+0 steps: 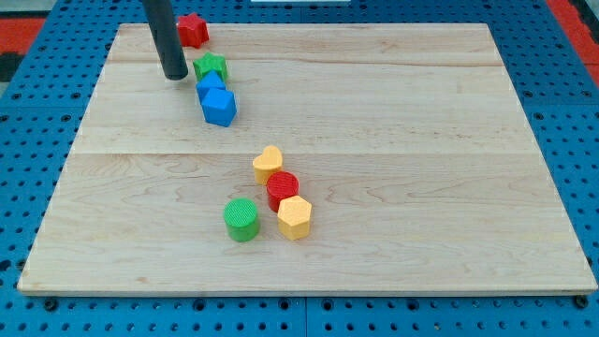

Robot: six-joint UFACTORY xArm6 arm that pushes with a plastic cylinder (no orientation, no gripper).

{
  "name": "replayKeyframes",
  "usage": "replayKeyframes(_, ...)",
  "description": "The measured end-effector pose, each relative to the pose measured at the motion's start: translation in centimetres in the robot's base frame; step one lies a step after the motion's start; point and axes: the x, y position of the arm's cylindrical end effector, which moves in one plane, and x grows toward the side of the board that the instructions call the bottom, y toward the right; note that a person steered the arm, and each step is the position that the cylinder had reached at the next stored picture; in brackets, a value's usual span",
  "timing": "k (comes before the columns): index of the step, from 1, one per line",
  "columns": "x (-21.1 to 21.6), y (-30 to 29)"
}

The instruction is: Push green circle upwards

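The green circle is a short green cylinder low on the board, left of centre. My tip rests on the board near the view's top left, far above the green circle and just left of a green star. A yellow hexagon sits just right of the green circle. A red circle and a yellow heart stand above the hexagon.
A red block sits at the top edge, right of the rod. Two blue blocks lie just below the green star. The wooden board lies on a blue pegboard.
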Motion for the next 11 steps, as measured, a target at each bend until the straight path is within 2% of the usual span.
replayKeyframes(1,1.9,-1.2)
replayKeyframes(2,10.8,-1.1)
replayKeyframes(3,19.4,1.5)
replayKeyframes(4,25.2,4.0)
replayKeyframes(5,27.9,10.1)
replayKeyframes(7,25.0,10.4)
replayKeyframes(8,20.7,8.7)
replayKeyframes(10,18.8,9.9)
replayKeyframes(11,14.3,7.0)
